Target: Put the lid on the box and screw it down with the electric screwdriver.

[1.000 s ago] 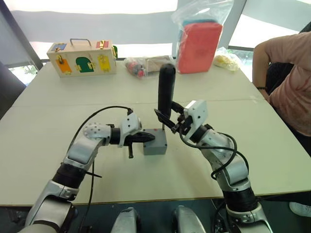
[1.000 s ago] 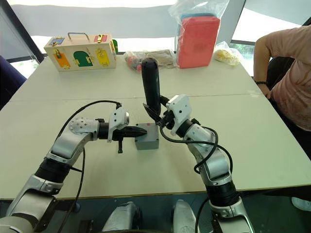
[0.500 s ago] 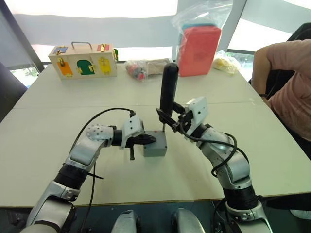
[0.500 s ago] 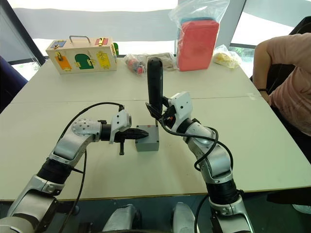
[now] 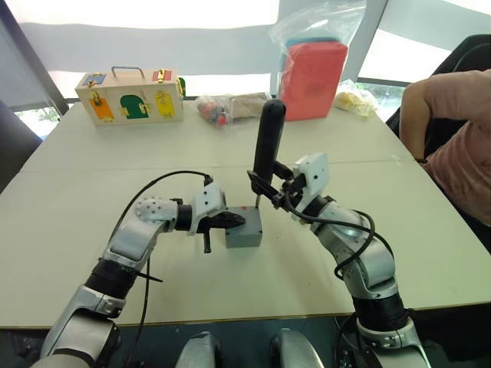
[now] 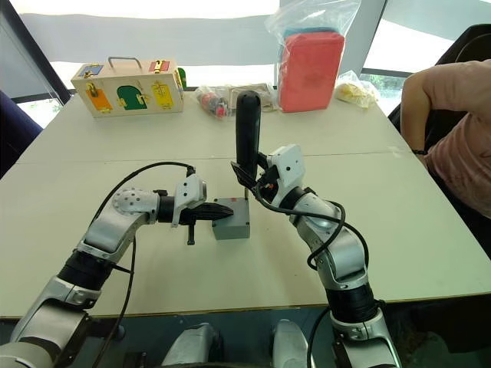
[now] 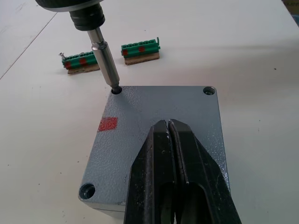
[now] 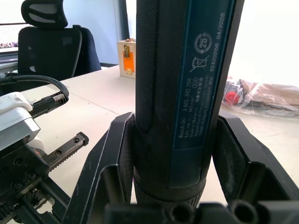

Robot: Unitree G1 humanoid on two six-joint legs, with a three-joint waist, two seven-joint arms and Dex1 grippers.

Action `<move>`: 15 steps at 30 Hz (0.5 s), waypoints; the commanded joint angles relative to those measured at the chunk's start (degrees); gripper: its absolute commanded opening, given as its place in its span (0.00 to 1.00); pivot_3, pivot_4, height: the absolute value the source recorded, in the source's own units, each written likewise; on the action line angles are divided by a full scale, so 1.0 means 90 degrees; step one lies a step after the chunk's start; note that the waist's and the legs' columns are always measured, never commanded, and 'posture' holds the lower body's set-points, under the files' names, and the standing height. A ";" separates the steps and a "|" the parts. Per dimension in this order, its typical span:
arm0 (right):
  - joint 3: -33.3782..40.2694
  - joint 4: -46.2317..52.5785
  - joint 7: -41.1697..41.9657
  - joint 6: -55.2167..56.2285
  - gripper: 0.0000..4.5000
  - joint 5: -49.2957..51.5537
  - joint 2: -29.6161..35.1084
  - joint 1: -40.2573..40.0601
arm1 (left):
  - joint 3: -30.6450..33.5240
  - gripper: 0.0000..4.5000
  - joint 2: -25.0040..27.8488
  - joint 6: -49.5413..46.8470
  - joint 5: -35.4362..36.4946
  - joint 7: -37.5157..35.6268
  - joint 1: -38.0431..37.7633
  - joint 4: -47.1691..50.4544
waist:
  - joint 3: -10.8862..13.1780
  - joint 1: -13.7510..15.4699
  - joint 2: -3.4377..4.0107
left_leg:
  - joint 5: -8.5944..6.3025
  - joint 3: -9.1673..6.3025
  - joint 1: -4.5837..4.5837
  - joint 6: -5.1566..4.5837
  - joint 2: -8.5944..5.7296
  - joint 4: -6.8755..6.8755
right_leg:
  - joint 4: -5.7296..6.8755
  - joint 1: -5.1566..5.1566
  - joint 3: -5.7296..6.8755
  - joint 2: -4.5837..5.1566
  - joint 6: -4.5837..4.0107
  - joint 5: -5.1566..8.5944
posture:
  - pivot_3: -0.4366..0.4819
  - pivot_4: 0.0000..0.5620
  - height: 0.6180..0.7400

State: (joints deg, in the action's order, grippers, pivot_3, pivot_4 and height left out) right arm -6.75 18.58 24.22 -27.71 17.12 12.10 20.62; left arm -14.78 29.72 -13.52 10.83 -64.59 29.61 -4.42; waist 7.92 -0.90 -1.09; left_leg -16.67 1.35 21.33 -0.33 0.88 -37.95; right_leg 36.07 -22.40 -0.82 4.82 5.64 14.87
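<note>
Lid pressed down on the box while a corner screw hole was met by the screwdriver bit.

The left gripper (image 7: 169, 140) was clenched with nothing between its fingers, its tips laid flat on the lid (image 7: 140, 135), which was seated on the box (image 5: 244, 232) on the counter (image 5: 92, 230). The electric screwdriver (image 5: 265, 142) was held upright, grasped by the right gripper (image 5: 270, 192), its bit set in a far corner hole of the lid. Two green terminal strips (image 7: 140, 49) were seen beyond the box.
</note>
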 commanded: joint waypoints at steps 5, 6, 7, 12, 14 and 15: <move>-0.0178 -0.0351 0.0086 -0.0400 0.42 -0.0091 0.0200 -0.0186 | 0.0011 0.00 -0.0005 0.0008 -0.0023 -0.0012 0.0036 0.0002 | 0.0003 0.0001 0.0004 | 0.0000 0.0000 0.0006 0.0001 -0.0001 0.0005 | -0.0003 -0.0006 0.0001 0.0017 -0.0004 0.0002 | 0.48 0.27 0.92; -0.0123 -0.0293 0.0087 -0.0336 0.42 -0.0063 0.0186 -0.0137 | 0.0020 0.00 -0.0007 0.0007 -0.0008 -0.0018 0.0036 0.0024 | 0.0004 0.0001 0.0005 | 0.0000 0.0000 0.0008 0.0001 -0.0001 0.0006 | -0.0004 -0.0008 0.0001 0.0019 -0.0004 0.0002 | 0.48 0.27 0.92; 0.0009 -0.0183 0.0065 -0.0254 0.42 0.0030 0.0135 -0.0027 | 0.0044 0.00 -0.0019 -0.0019 0.0032 -0.0020 0.0044 0.0073 | 0.0006 0.0001 0.0006 | 0.0000 0.0000 0.0011 0.0001 -0.0001 0.0007 | -0.0005 -0.0011 0.0001 0.0022 -0.0005 0.0002 | 0.48 0.27 0.92; 0.0598 0.0422 -0.0100 -0.0384 0.42 0.0537 0.0046 0.0544 | 0.0120 0.00 -0.0016 -0.0128 0.0210 -0.0069 0.0097 0.0319 | 0.0030 0.0009 0.0025 | 0.0000 0.0001 0.0061 0.0003 -0.0003 0.0008 | -0.0005 -0.0058 0.0000 0.0033 -0.0010 -0.0002 | 0.48 0.27 0.92; 0.1006 0.0823 -0.0209 -0.0693 0.42 0.1032 0.0074 0.0901 | 0.0163 0.00 0.0033 -0.0156 0.0298 -0.0131 0.0122 0.0484 | 0.0057 0.0011 0.0045 | 0.0009 0.0001 0.0130 0.0016 -0.0004 0.0006 | 0.0001 -0.0130 0.0000 0.0034 -0.0017 -0.0010 | 0.48 0.27 0.92; 0.1157 0.0955 -0.0250 -0.0803 0.42 0.1209 0.0094 0.1022 | 0.0176 0.00 0.0049 -0.0169 0.0325 -0.0148 0.0134 0.0547 | 0.0068 0.0011 0.0055 | 0.0012 0.0001 0.0150 0.0019 -0.0005 0.0004 | 0.0003 -0.0148 0.0000 0.0034 -0.0018 -0.0014 | 0.48 0.27 0.92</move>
State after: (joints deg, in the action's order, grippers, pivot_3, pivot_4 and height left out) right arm -1.19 20.72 23.05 -34.22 23.43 12.54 25.76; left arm -14.22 29.43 -14.75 12.79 -65.27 29.76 -1.90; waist 8.54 -0.80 -0.60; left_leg -16.56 1.37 22.85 -0.15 0.83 -37.94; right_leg 36.10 -23.89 -0.82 5.12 5.48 14.74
